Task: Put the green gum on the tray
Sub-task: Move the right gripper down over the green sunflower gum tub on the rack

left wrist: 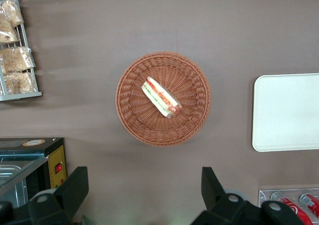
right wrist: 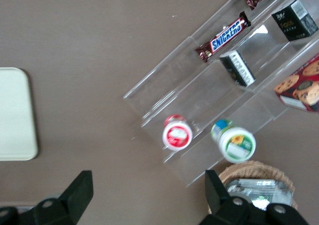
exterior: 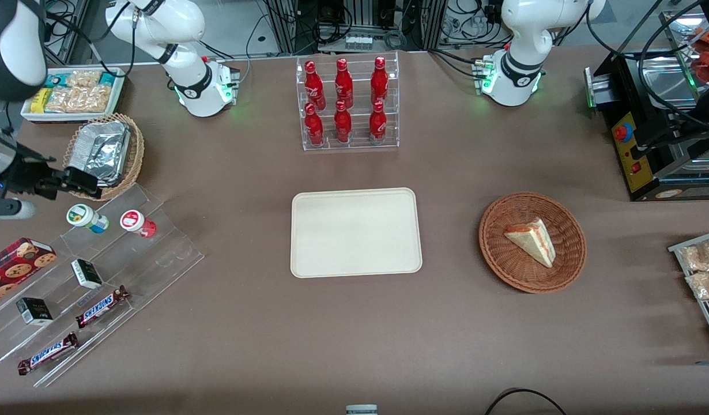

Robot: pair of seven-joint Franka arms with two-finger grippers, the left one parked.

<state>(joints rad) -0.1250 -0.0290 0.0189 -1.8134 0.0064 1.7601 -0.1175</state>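
Observation:
The green gum (exterior: 87, 218) (right wrist: 236, 144), a small white bottle with a green-ringed lid, stands on the top step of a clear acrylic stand (exterior: 118, 253). A red-lidded bottle (exterior: 137, 222) (right wrist: 177, 134) stands beside it. My gripper (exterior: 82, 181) (right wrist: 148, 186) hangs open with nothing between its fingers. It is over the rim of a wicker basket of foil packs (exterior: 104, 154), slightly farther from the front camera than the green gum and apart from it. The cream tray (exterior: 354, 231) (right wrist: 15, 114) (left wrist: 286, 112) lies bare at the table's middle.
The stand's lower steps hold Snickers bars (exterior: 101, 306) and small black boxes (exterior: 86, 273), and the top step a cookie box (exterior: 17, 262). A rack of red bottles (exterior: 346, 104) stands farther back. A basket with a sandwich (exterior: 532, 242) lies toward the parked arm's end.

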